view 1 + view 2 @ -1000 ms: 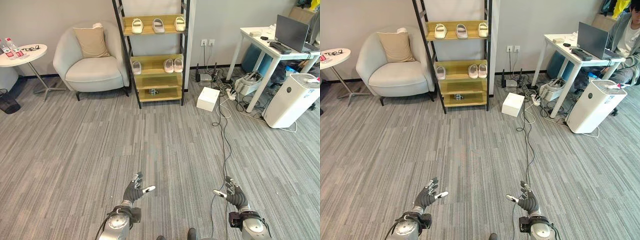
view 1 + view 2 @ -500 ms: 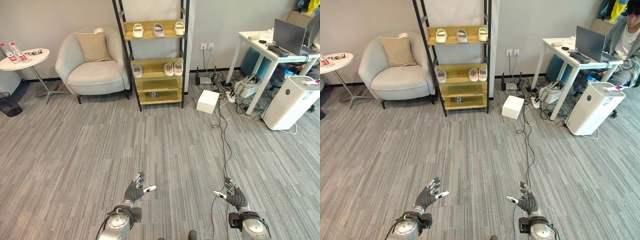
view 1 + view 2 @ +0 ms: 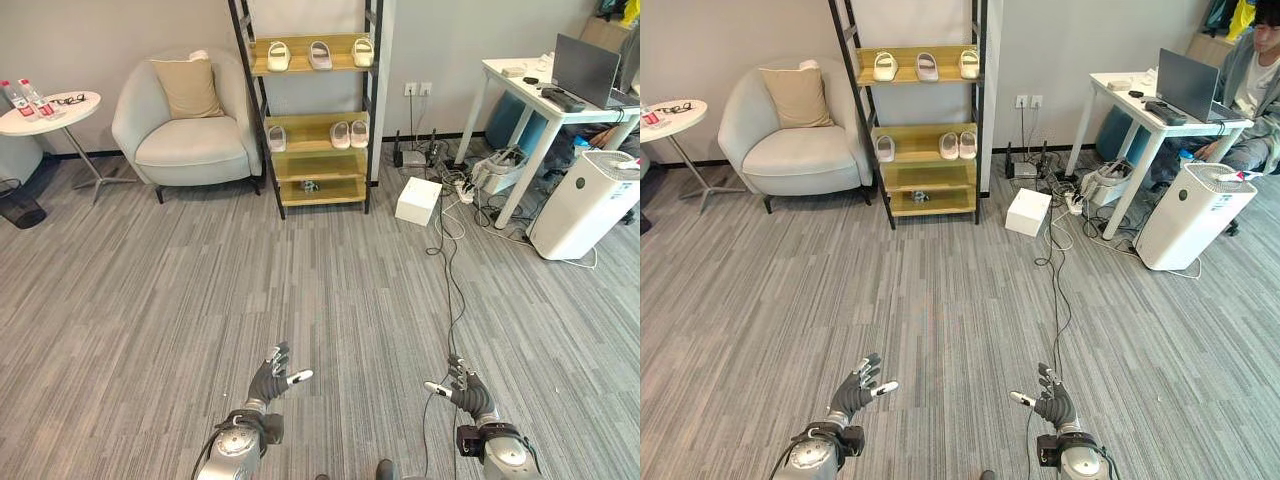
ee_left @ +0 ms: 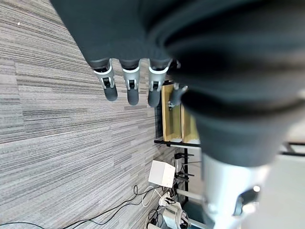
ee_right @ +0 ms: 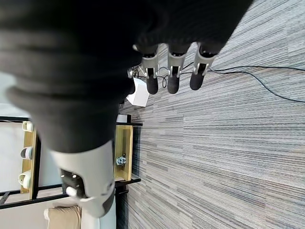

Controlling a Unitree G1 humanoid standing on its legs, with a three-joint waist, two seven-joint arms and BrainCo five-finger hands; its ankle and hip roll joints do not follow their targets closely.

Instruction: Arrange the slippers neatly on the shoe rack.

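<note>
office, desk [image 3: 520, 75], laptop [image 3: 582, 65], armchair [image 3: 185, 130]

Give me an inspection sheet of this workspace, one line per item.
Surface: grey striped carpet floor, bare in front of the robot.
Job's things: black-framed wooden shoe rack against the wall; three pale slippers on its top shelf, three more on the second shelf, one set apart at the left.
Clutter: small dark object on a lower shelf; white box on the floor.
Hands: left hand and right hand open, holding nothing, low and far from the rack.
Cables: black cables trailing across the carpet.
Surroundings: pale armchair, round white side table, white desk with laptop, white air purifier, seated person.
</note>
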